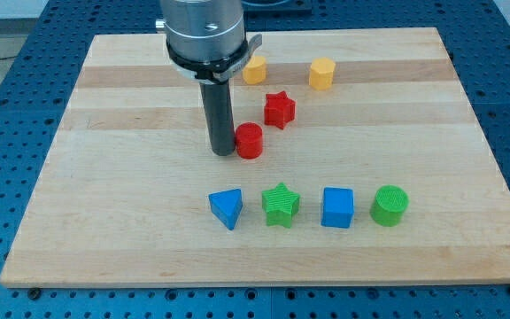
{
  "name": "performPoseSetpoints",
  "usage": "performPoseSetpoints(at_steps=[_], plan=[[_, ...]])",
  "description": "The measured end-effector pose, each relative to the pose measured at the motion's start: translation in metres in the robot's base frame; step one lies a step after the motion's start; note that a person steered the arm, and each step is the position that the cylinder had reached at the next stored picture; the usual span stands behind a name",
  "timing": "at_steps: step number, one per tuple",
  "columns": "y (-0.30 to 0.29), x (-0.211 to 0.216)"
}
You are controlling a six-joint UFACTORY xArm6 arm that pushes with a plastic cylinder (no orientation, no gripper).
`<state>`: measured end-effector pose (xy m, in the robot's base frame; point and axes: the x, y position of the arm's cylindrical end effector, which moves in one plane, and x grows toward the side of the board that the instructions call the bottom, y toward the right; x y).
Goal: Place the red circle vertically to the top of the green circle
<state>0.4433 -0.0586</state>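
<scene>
The red circle sits near the middle of the wooden board. My tip is at its left side, touching or nearly touching it. The green circle sits at the lower right, far to the right of and below the red circle. It is the right end of a row of blocks.
A red star lies just up and right of the red circle. Two yellow blocks sit near the top. In the lower row stand a blue triangle, a green star and a blue cube.
</scene>
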Motion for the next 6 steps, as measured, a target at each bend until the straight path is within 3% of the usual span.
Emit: performPoseSetpoints(at_steps=[6], plan=[[0.179, -0.035]])
